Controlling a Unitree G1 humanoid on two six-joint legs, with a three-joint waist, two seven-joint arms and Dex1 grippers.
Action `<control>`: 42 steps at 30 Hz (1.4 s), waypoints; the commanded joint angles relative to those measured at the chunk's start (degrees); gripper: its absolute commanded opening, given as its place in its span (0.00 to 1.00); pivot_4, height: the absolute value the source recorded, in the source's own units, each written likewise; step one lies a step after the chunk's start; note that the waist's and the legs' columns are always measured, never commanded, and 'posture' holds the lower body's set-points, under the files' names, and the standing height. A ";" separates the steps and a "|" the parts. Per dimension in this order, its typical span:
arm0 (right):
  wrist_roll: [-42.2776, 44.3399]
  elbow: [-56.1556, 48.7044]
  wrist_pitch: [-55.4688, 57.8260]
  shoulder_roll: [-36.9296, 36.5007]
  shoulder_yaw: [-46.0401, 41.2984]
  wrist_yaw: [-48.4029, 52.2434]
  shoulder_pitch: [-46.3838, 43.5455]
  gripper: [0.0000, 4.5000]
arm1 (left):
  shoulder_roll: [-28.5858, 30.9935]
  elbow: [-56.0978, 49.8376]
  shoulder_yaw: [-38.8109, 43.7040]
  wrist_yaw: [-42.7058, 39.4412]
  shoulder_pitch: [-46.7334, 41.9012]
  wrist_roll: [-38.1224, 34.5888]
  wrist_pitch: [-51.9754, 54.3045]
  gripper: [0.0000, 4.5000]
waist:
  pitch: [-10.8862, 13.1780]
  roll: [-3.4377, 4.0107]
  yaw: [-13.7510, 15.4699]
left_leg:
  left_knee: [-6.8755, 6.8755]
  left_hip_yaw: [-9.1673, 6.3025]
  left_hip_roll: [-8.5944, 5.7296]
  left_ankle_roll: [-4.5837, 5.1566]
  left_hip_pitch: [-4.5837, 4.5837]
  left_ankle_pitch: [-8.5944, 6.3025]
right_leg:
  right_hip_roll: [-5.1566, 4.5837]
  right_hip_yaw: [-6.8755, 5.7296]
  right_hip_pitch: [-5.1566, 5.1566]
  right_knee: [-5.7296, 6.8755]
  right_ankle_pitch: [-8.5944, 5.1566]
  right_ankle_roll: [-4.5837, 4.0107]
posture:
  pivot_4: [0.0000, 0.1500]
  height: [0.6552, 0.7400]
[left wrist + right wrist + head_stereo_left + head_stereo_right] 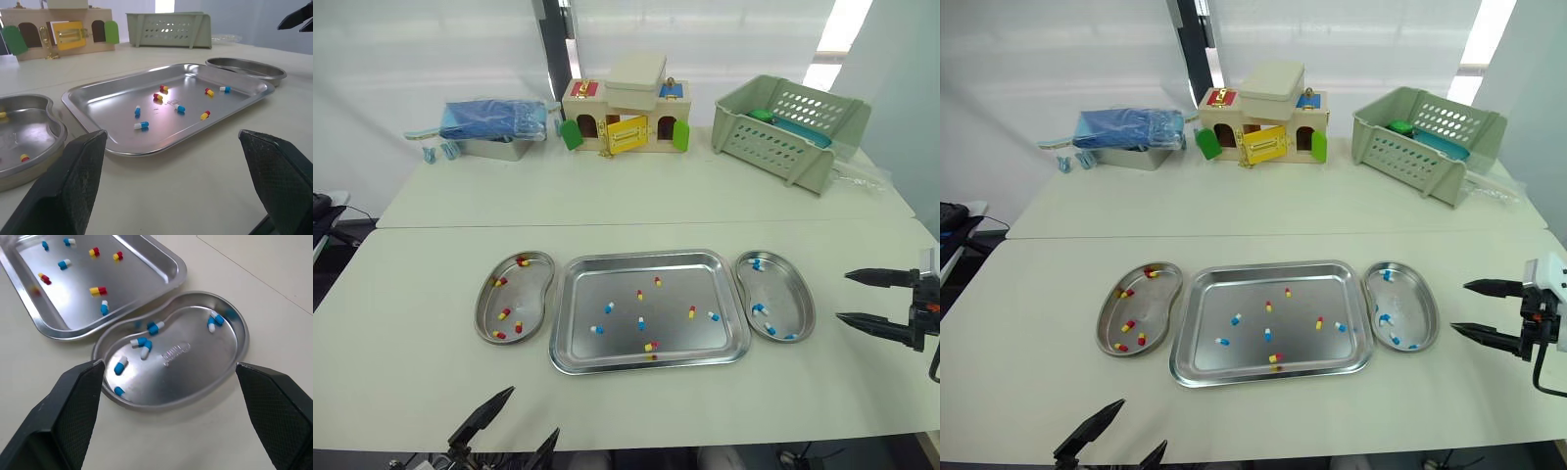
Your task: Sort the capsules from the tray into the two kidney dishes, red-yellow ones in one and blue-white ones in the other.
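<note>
A steel tray (597, 279) lies mid-table and holds several loose capsules, red-yellow ones (651, 346) mixed with blue-white ones (597, 329). The left kidney dish (530, 289) beside it holds several red-yellow capsules (504, 313). In the right kidney dish (788, 294) lie several blue-white capsules (145, 345). My left gripper (530, 411) hovers open and empty near the table's front edge, short of the left dish and tray. My right gripper (843, 296) is open and empty just right of the right dish, pointing at it; the right wrist view looks down on that dish (195, 367).
At the back of the table stand a metal box with blue cloth (494, 125), a wooden toy house (625, 116) and a pale green basket (790, 127). Bare tabletop lies between these and the tray.
</note>
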 commanded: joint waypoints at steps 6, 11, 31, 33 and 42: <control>2.69 -8.27 2.53 3.23 0.68 -3.87 -0.37 1.00 | 1.35 5.66 -1.27 -2.52 0.65 -3.68 -4.69 0.99 | -0.01 0.01 0.03 | -0.02 0.00 0.01 0.18 -0.06 -0.12 | 0.00 -0.02 0.02 -0.25 0.01 0.01 | 1.00 1.00; 4.53 -16.24 5.92 3.31 3.61 -5.94 -1.24 1.00 | 2.20 6.92 -1.77 -4.03 0.73 -5.42 -5.70 0.99 | -0.01 0.02 -0.01 | -0.03 0.00 0.02 0.23 -0.07 -0.15 | 0.00 -0.03 0.02 -0.31 0.02 0.02 | 1.00 1.00; -10.99 -19.73 25.43 32.32 51.36 -30.83 -35.27 1.00 | 4.95 -4.02 -4.12 7.53 2.41 -2.15 -1.65 0.99 | -0.08 -0.22 -0.17 | -0.02 -0.25 0.04 0.22 -0.14 -0.14 | 0.04 -0.13 -0.17 -0.30 0.12 -0.02 | 1.00 1.00; -13.08 -18.02 24.78 34.16 53.90 -30.91 -36.04 0.96 | 5.31 -4.13 -4.23 8.14 2.52 -2.08 -1.65 1.00 | -0.08 -0.22 -0.21 | -0.03 -0.26 0.04 0.22 -0.15 -0.14 | 0.04 -0.13 -0.19 -0.30 0.12 -0.02 | 1.00 1.00; -21.04 -10.72 24.04 42.14 61.60 -32.77 -39.23 0.72 | 5.95 -4.30 -4.88 10.06 2.68 -1.04 -2.36 1.00 | -0.08 -0.22 -0.41 | -0.03 -0.27 0.03 0.22 -0.15 -0.14 | 0.04 -0.12 -0.27 -0.24 0.13 -0.03 | 1.00 1.00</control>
